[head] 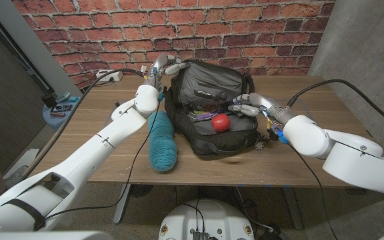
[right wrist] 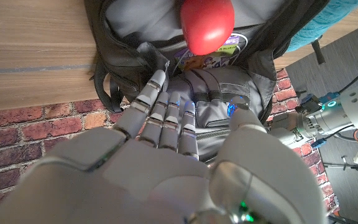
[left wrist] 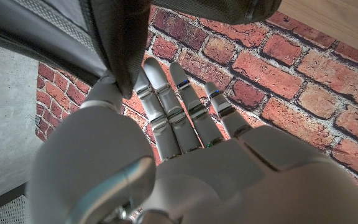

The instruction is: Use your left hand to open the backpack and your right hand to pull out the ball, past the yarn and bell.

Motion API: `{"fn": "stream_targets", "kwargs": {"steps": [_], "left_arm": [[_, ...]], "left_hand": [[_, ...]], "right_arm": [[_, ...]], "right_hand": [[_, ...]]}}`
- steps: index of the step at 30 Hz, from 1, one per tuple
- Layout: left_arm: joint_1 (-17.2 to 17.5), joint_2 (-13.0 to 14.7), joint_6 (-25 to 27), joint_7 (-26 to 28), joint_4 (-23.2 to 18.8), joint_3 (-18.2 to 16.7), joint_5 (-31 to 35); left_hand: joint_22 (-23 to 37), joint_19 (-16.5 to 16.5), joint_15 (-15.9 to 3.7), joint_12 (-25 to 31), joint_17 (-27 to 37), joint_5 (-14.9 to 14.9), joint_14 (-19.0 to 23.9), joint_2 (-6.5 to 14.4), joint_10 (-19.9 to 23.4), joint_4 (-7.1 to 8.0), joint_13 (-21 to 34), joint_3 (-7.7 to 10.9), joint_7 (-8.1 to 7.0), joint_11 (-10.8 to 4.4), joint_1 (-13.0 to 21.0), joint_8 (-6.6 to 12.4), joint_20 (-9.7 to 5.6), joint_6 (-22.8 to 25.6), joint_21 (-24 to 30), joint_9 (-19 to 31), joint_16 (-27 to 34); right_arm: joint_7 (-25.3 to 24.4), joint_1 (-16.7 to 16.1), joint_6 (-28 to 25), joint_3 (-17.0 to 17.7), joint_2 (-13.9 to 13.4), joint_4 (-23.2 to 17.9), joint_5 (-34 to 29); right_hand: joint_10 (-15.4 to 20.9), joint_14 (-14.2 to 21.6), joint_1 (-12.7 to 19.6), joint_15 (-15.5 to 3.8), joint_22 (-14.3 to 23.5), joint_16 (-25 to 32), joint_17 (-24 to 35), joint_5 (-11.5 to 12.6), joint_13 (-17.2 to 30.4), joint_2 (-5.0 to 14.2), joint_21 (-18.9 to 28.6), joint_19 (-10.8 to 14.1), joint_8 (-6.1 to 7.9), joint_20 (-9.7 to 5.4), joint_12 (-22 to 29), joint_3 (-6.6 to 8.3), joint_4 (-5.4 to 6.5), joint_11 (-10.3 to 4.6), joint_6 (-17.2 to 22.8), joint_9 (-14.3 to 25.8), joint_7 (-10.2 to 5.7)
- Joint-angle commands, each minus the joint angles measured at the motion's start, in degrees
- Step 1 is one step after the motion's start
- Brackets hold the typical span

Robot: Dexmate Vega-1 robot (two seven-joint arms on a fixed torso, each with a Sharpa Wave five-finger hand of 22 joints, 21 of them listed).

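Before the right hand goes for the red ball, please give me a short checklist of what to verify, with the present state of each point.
1. Backpack open, flap raised: ok.
2. Left hand grips the flap edge: ok, the left wrist view shows fabric between thumb and fingers.
3. Red ball visible in the opening: ok.
4. Right hand empty, fingers apart, at the opening: ok.
5. Teal yarn out of the way: ok, it lies on the table beside the backpack.
6. Bell position: cannot tell.
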Motion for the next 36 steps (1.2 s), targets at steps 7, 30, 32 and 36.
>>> {"fn": "stream_targets", "kwargs": {"steps": [7,30,32,36], "left_arm": [[0.37,-0.21,0.66,0.72,-0.80,-0.17,-0.47],[1.94,0.13,1.61,1.80,-2.72,-0.98,-1.00],[2.23,0.22,1.66,2.01,-2.93,-1.20,-1.08],[2.86,0.38,1.80,2.35,-3.37,-1.62,-1.36]], "left_hand": [[0.32,-0.27,-0.08,-0.45,0.16,0.33,-0.16,3.96,0.48,0.06,0.22,0.06,-0.22,-0.04,4.50,0.52,0.08,-0.10,0.02,0.04,-0.13],[0.33,-0.37,-0.14,-0.81,0.44,0.39,-0.22,3.96,0.66,0.05,0.17,-0.04,-0.16,0.06,4.55,0.57,0.05,-0.29,0.06,-0.05,-0.29],[0.34,-0.36,-0.12,-0.87,0.42,0.40,-0.15,4.00,0.63,0.05,0.13,-0.01,-0.15,0.10,4.56,0.58,0.05,-0.34,0.07,-0.02,-0.31],[0.34,-0.39,-0.16,-0.86,0.39,0.41,-0.13,3.92,0.66,0.02,0.25,-0.01,-0.22,0.04,4.58,0.63,0.02,-0.25,0.07,-0.07,-0.40]], "right_arm": [[3.61,3.11,4.71,-3.55,-0.03,3.41,-4.17],[12.89,8.16,6.88,-8.60,1.50,7.03,-12.82],[13.88,8.73,6.93,-9.01,1.81,7.39,-13.50],[15.98,10.08,7.15,-10.15,2.56,8.36,-15.17]], "right_hand": [[0.80,1.18,1.18,-0.22,0.22,0.38,0.01,0.06,0.13,-0.40,0.26,0.71,0.42,-0.15,0.37,-0.04,-0.21,-0.40,1.10,0.05,-0.25],[0.75,1.66,3.17,-0.04,0.21,0.09,-0.34,-0.38,0.17,-2.70,0.15,1.30,0.09,0.18,-0.03,-0.54,-0.56,-0.35,1.11,0.06,-0.02],[0.77,1.67,3.34,-0.02,0.21,0.05,-0.37,-0.45,0.17,-2.91,0.11,1.27,0.04,0.23,-0.05,-0.58,-0.58,-0.35,1.04,0.06,0.08],[0.57,1.48,3.88,0.21,0.21,-0.13,-0.43,-0.61,0.20,-3.35,0.00,1.19,-0.13,0.37,-0.20,-0.63,-0.55,-0.11,0.76,0.07,0.26]]}}
